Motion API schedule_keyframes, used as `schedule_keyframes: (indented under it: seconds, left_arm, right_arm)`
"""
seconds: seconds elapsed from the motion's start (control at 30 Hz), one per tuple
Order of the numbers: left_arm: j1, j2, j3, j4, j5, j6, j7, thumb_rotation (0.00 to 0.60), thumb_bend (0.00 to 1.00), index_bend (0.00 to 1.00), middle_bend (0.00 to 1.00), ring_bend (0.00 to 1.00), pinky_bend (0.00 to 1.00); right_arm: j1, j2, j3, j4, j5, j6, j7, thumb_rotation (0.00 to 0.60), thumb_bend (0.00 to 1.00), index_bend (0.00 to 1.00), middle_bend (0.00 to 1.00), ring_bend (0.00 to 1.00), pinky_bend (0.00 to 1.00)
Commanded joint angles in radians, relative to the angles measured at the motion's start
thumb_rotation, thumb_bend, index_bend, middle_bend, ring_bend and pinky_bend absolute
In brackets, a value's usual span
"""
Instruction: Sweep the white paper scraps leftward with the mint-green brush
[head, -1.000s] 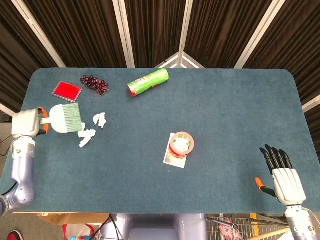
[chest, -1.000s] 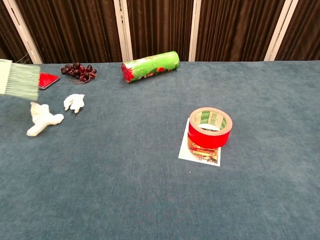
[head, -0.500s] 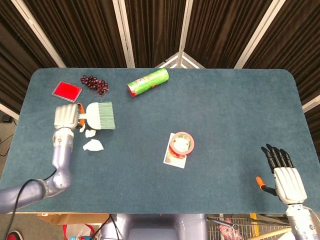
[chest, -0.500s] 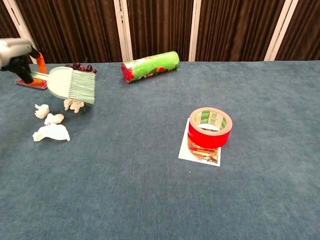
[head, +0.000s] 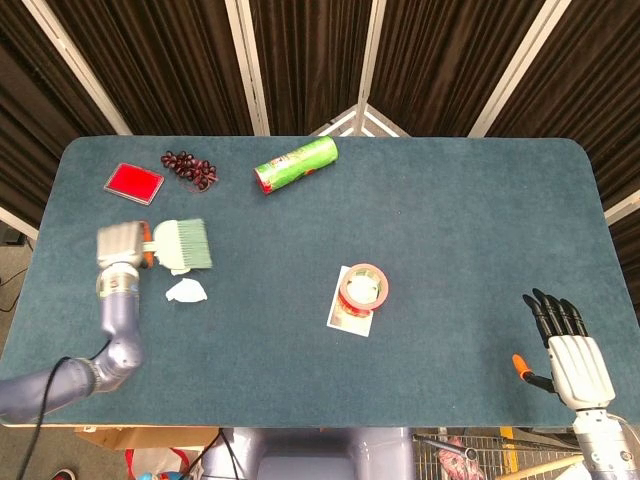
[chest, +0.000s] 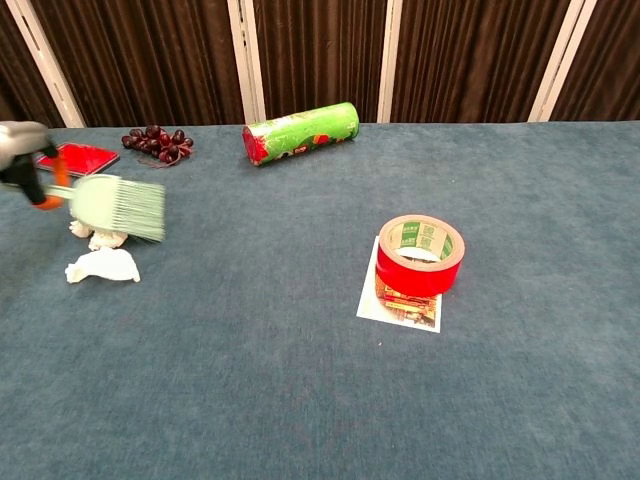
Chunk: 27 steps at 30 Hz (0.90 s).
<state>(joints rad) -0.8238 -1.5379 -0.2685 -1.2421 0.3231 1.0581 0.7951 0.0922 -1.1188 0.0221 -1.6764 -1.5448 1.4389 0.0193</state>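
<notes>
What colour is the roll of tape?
The tape roll is red outside; the chest view shows it best.

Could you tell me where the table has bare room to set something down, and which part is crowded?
Bare cloth runs from the red tape roll right to the right hand, and along the far edge right of the green can. The near strip in front of the tape is also bare. The far left is crowded: left hand, brush, paper scraps, grapes, red box.

The left hand (head: 120, 245) has a pale grey boxy back with orange at the thumb side, on a smooth lavender-grey arm. The right hand (head: 570, 350), at five o'clock, has a white back, black fingers and an orange-tipped thumb.
</notes>
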Motion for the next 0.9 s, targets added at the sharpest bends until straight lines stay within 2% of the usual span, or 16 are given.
schedule_keyframes:
  seconds: [0.03,0.13,0.33,0.53,0.67,0.77,0.9]
  left_arm:
    - [0.074,0.095,0.023,-0.028,-0.014,0.009,-0.03,0.6,0.72,0.78,1.0,1.0,1.0]
    - [0.123,0.163,0.029,-0.046,0.004,0.009,-0.079,0.6,0.72,0.78,1.0,1.0,1.0]
    - [0.223,0.313,0.004,-0.125,0.104,-0.004,-0.262,0.6,0.72,0.78,1.0,1.0,1.0]
    - [0.32,0.425,0.002,-0.296,0.324,0.019,-0.47,0.6,0.72,0.77,1.0,1.0,1.0]
    - [0.389,0.451,0.063,-0.447,0.548,0.08,-0.561,0.6,0.71,0.74,1.0,1.0,1.0]
    - [0.418,0.434,0.116,-0.519,0.652,0.105,-0.568,0.6,0.69,0.71,1.0,1.0,1.0]
    - [0.435,0.378,0.182,-0.582,0.747,0.126,-0.53,0.6,0.61,0.66,1.0,1.0,1.0]
  right_arm:
    - [-0.001,-0.001,-0.003,-0.001,-0.008,0.005,-0.008,0.6,0.32,0.0,0.0,0.0,0.0]
    - [-0.002,-0.004,-0.004,0.0,-0.017,0.01,-0.021,0.6,0.32,0.0,0.0,0.0,0.0]
    - [-0.004,-0.012,-0.005,0.0,-0.023,0.018,-0.043,0.6,0.32,0.0,0.0,0.0,0.0]
    - [-0.004,-0.018,-0.006,0.002,-0.022,0.017,-0.06,0.6,0.32,0.0,0.0,0.0,0.0]
    - [-0.004,-0.019,-0.005,0.003,-0.017,0.016,-0.064,0.6,0.32,0.0,0.0,0.0,0.0]
    - [-0.005,-0.019,-0.005,0.002,-0.016,0.015,-0.065,0.6,0.32,0.0,0.0,0.0,0.0]
    - [-0.005,-0.019,-0.006,0.001,-0.018,0.016,-0.07,0.6,0.32,0.0,0.0,0.0,0.0]
